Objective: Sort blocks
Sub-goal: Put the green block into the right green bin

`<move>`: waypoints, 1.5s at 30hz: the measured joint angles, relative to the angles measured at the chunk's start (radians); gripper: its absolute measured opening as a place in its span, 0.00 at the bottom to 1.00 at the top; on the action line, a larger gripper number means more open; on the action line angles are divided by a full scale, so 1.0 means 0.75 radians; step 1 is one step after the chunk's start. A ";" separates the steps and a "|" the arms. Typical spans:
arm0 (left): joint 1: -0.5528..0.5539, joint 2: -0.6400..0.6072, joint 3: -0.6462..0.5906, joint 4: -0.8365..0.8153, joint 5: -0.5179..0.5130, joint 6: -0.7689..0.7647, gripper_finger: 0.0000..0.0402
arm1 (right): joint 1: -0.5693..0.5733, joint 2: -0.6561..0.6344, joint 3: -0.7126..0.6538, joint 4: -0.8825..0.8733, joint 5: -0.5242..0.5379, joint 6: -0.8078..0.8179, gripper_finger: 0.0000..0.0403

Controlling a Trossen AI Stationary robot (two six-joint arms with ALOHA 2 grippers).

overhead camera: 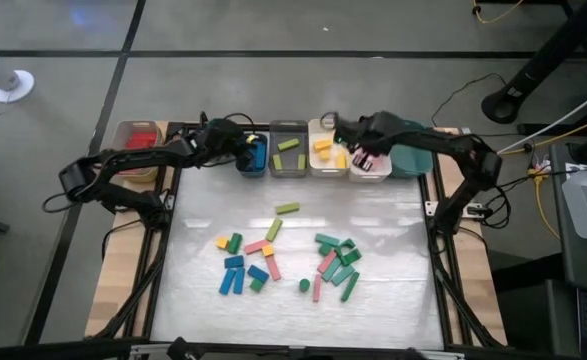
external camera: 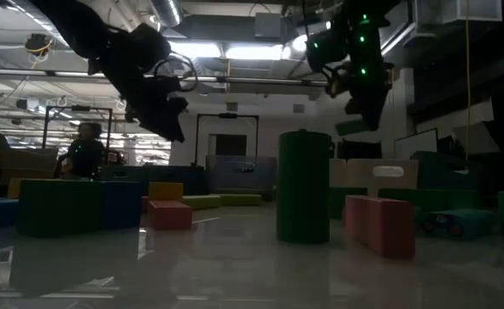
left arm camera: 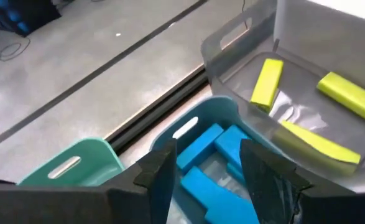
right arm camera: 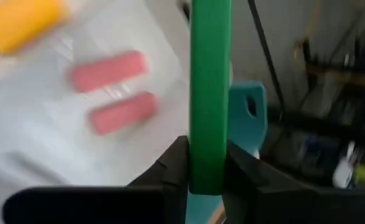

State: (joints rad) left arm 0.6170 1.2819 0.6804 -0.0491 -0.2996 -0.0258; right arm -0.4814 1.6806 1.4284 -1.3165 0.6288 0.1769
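Loose blocks in blue, green, lime, yellow and pink lie flat on the table's middle. My left gripper hangs open over the blue bin at the far edge, where blue blocks lie. My right gripper is shut on a green bar above the white bin that holds two pink blocks. In the high view the left gripper and right gripper both hover over the bin row. My right gripper pinches the green bar between its two fingers at one end. The bar sticks out sideways from the fingertips, across the fingers. It is lifted clear, over the white bin with the pink blocks.
A row of bins lines the far edge: a tan bin with red blocks, a teal bin, a blue bin, a grey bin with lime bars, a white bin with yellow blocks, a white bin with pink blocks, another teal bin. A green cylinder stands upright on the table.
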 joint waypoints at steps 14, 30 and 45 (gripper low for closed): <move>0.056 -0.002 0.000 0.077 0.000 0.000 0.41 | -0.348 0.000 -0.283 0.077 -0.098 0.279 0.16; 0.141 -0.001 0.000 0.078 0.001 0.000 0.41 | -0.345 -0.008 -0.570 0.572 -0.365 0.272 0.17; 0.061 -0.151 0.000 -0.105 0.154 0.076 0.41 | -0.345 -0.003 -0.573 0.567 -0.366 0.277 0.18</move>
State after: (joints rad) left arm 0.6625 1.1685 0.6804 -0.1281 -0.1838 0.0311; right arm -0.7403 1.6783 0.9989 -0.8913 0.3547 0.3843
